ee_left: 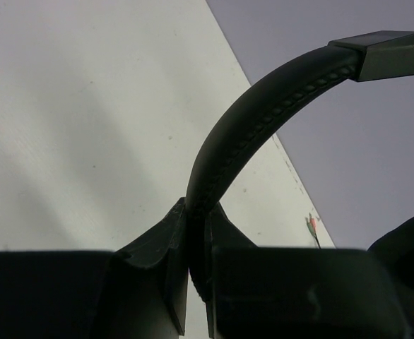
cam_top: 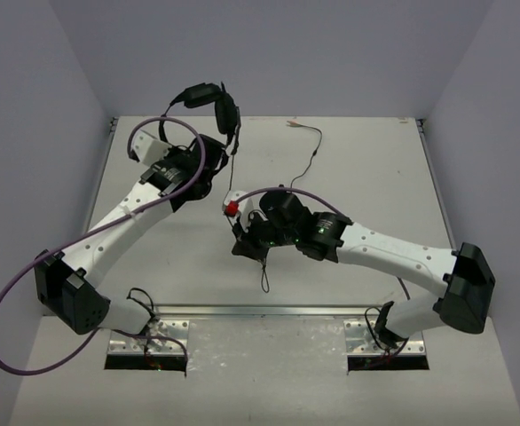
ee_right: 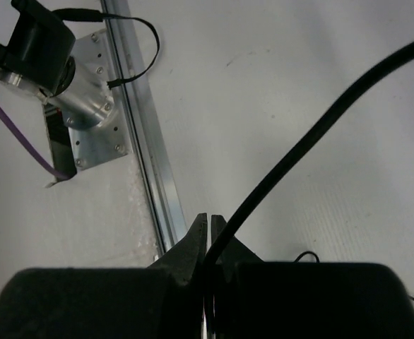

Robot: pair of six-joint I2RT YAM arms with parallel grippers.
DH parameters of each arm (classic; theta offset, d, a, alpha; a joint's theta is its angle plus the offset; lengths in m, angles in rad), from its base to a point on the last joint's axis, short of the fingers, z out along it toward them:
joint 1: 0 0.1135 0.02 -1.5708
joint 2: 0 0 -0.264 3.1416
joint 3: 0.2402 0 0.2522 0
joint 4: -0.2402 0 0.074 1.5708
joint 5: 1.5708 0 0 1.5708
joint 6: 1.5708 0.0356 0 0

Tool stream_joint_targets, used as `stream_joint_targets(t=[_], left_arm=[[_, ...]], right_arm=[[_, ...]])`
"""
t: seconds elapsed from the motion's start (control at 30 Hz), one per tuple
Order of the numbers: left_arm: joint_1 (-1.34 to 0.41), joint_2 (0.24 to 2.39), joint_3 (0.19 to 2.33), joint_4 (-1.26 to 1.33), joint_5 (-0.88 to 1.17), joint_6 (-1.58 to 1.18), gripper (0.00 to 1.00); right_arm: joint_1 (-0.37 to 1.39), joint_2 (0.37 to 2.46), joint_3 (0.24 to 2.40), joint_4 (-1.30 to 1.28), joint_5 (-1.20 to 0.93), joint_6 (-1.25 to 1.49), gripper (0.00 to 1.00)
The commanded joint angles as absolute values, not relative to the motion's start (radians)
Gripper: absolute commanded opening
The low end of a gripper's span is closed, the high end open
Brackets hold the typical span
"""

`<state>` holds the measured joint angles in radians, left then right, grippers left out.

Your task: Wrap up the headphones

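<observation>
The black headphones (cam_top: pixel 214 102) are held up over the table's far left by my left gripper (cam_top: pixel 208 149). In the left wrist view that gripper (ee_left: pixel 196 212) is shut on the padded headband (ee_left: pixel 263 113), with an earcup (ee_left: pixel 412 240) at the right edge. The thin black cable (cam_top: pixel 314 155) lies on the table and ends in small plugs (cam_top: pixel 294 123) near the back wall; the plugs also show in the left wrist view (ee_left: pixel 311 226). My right gripper (cam_top: pixel 240 240) is at mid-table. In the right wrist view it (ee_right: pixel 208 226) is shut on the cable (ee_right: pixel 320 120). A short loop of cable (cam_top: pixel 264 282) trails below it.
Grey walls close in the white table (cam_top: pixel 375 177) on three sides. An aluminium rail (cam_top: pixel 260 311) runs along the near edge between the arm bases; it also shows in the right wrist view (ee_right: pixel 143 141) with the left arm's mount (ee_right: pixel 87 106). A thick purple robot cable (cam_top: pixel 29 275) loops off the left arm.
</observation>
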<state>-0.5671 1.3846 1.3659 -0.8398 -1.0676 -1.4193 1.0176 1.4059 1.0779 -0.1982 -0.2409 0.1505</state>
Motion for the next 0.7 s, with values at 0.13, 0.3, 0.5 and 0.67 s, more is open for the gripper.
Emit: stream_joint_targets(t=[0.13,0.3,0.5,0.67], left_arm=[[-0.437,1.373,1.414,-0.715,-0.919,-1.35,0.0],[-0.39,1.342,1.371,-0.643,-0.845,-1.261,0.0],[-0.296,1.339,1.341,-0.569,-0.676,-1.114,0.0],[-0.259,1.365,1.341,-0.566,-0.56,-1.137,0.0]], right_arm=[[1.029,1.473,1.095,-0.264,-0.376,0.098,0.01],[0.981,1.476,1.054,-0.235,-0.342,0.089,0.01],[0.904,1.413,0.988,-0.202,-0.35,0.107,0.01],[0.914,1.502,1.031,-0.203,-0.377,0.118,0.01]])
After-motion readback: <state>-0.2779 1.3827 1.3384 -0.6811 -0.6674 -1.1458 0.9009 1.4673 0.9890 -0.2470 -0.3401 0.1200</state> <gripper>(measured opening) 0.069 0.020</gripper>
